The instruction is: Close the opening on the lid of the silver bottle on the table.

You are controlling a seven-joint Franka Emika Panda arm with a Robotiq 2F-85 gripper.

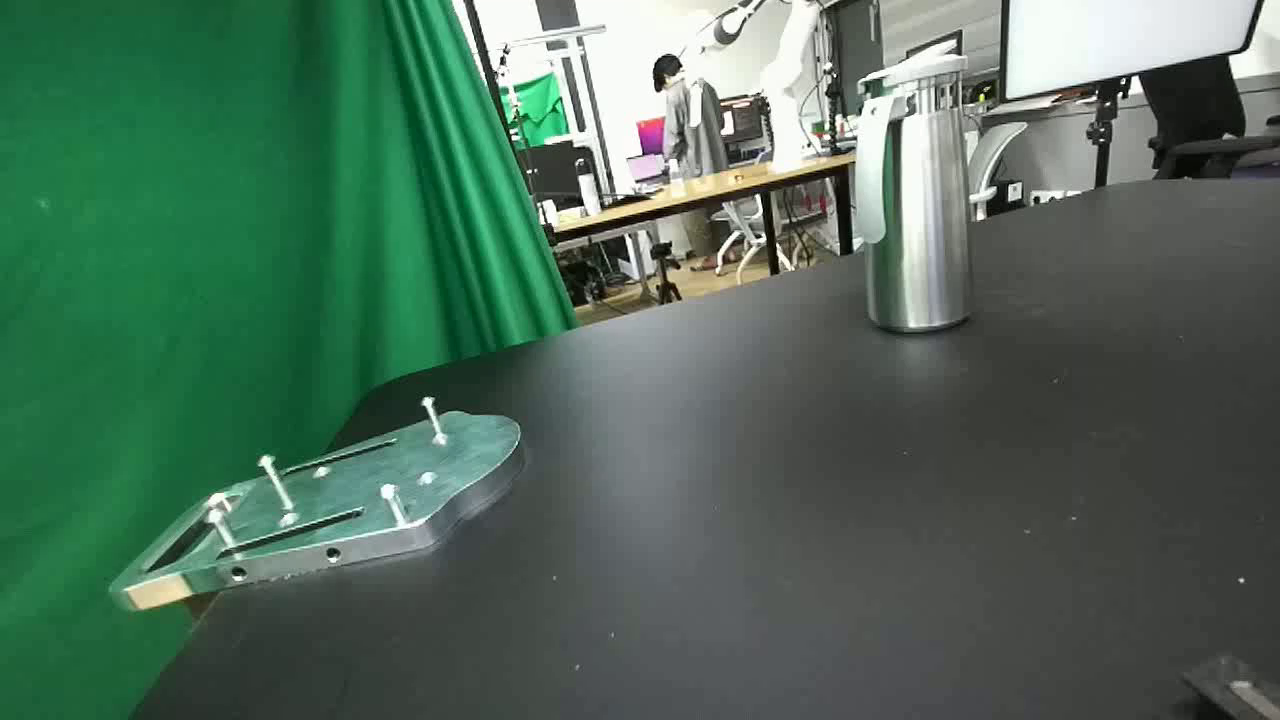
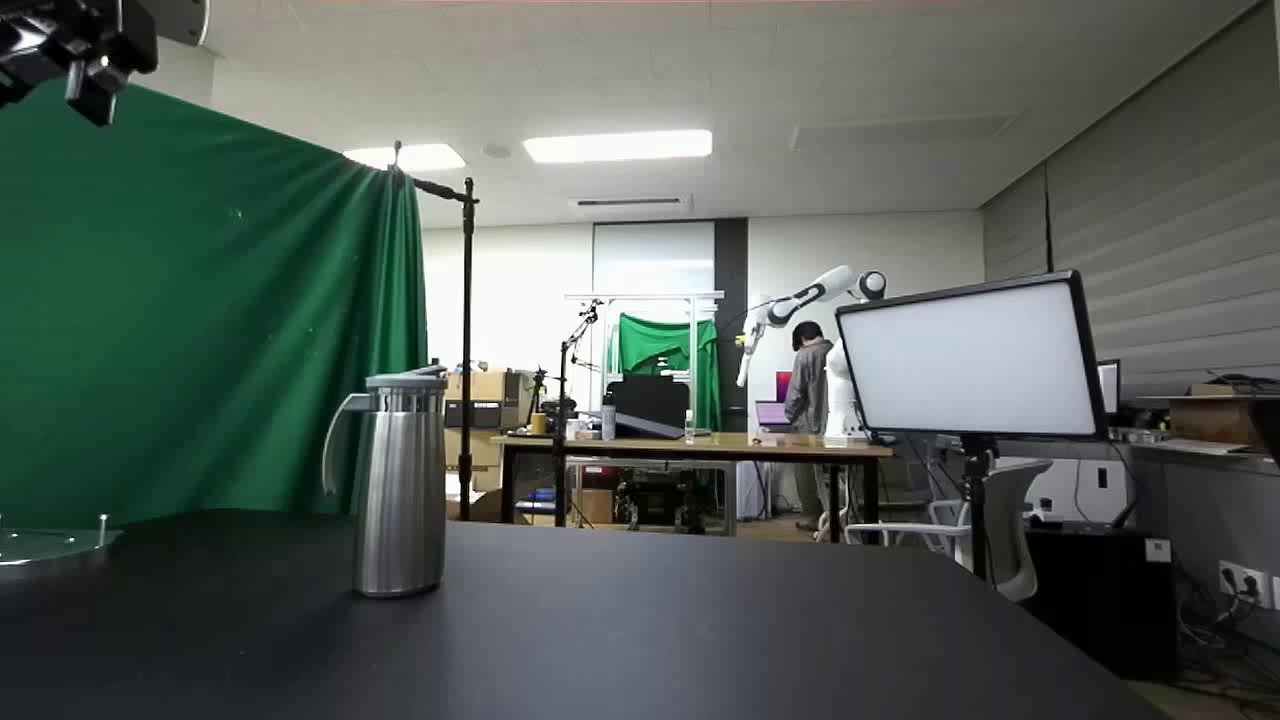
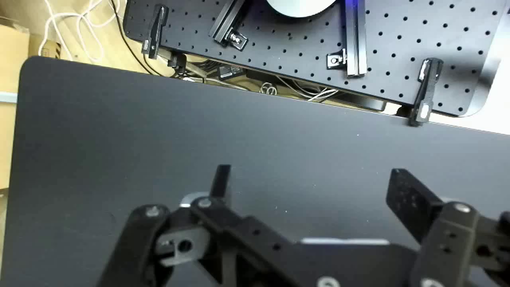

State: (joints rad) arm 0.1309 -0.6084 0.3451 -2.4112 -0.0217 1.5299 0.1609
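Our hand [image 3: 310,181] hangs fingers [image 3: 412,205] apart, the bottle [image 2: 402,500] upright lower down, perhaps so we clear its lid [image 2: 402,381] on approach.

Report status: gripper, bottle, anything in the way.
Gripper open, holding nothing. Bottle upright on table, lid on; can't tell whether it's open or closed. Board at table's edge, apart from bottle, probably no obstacle.

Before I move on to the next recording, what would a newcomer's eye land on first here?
Probably the shiny silver bottle, standing upright on the black table in both exterior views. Next, the bright green curtain hanging at the left of those same pictures. In the wrist view, the wide-open hand shows in the lower part, against the table.
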